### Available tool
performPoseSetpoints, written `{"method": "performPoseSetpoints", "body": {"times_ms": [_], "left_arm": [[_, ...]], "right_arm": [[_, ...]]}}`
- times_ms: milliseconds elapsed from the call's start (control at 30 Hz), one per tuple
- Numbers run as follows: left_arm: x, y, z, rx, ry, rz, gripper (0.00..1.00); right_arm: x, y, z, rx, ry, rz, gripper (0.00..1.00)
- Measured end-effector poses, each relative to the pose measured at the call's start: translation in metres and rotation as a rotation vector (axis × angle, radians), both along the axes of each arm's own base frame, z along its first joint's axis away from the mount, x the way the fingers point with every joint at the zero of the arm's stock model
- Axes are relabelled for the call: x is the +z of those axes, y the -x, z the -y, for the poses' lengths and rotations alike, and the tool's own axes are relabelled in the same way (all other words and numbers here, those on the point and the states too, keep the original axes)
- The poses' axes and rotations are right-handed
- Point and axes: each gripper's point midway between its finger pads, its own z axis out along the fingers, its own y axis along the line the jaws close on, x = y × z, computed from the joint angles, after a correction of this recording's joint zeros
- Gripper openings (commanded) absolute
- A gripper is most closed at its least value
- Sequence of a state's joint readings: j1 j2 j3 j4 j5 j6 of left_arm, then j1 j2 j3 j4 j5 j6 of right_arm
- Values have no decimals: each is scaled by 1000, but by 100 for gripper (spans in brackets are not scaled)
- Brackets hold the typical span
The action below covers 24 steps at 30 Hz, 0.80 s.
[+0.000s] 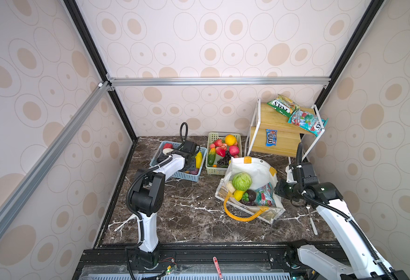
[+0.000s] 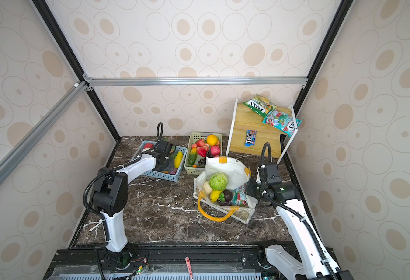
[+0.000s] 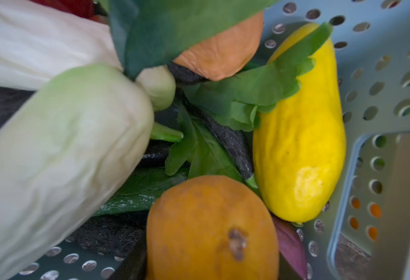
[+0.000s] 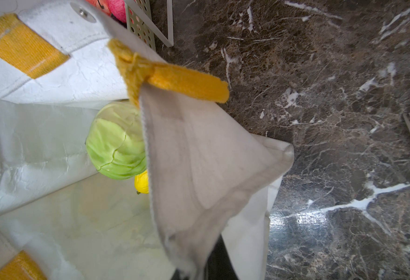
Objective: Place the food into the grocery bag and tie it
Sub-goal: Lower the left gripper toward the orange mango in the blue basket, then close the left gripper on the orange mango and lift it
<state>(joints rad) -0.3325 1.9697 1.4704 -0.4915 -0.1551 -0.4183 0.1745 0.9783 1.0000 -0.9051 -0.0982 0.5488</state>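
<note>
Grocery bag (image 1: 255,169): on the worktop (image 1: 187,213), right of centre, slumped with its mouth open. A cabbage (image 1: 241,181), a teal packet (image 1: 265,196) and smaller pieces lie inside.
Right tool (image 1: 279,189): closed and clamped on the bag's side wall, holding the mouth open.
Left tool (image 1: 190,163): down in the blue basket (image 1: 184,175), among a yellow piece (image 3: 301,135), an orange piece (image 3: 211,228) and a pale white-green vegetable (image 3: 61,150). Its jaws are about half open and closing.
Step (judged): picking the next piece; tying not begun.
Risk, slip: smooth rounded pieces may squirt out of an off-centre grip.
Risk, snag: leaves (image 3: 247,97) overlap the pieces, so a lift may drag a neighbour out.
Risk, bag: if the fabric slips from the right tool, the mouth would sag shut.
</note>
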Motion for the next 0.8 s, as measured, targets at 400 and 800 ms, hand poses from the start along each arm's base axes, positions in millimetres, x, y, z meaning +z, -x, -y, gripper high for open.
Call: {"method": "performPoseSetpoints", "body": {"times_ms": [400, 800], "left_arm": [[42, -5, 11, -31, 90, 62, 46], [103, 4, 37, -104, 271, 148, 46]], "right_arm": [[0, 0, 0, -3, -2, 1, 9], [0, -1, 0, -4, -3, 3, 9]]}}
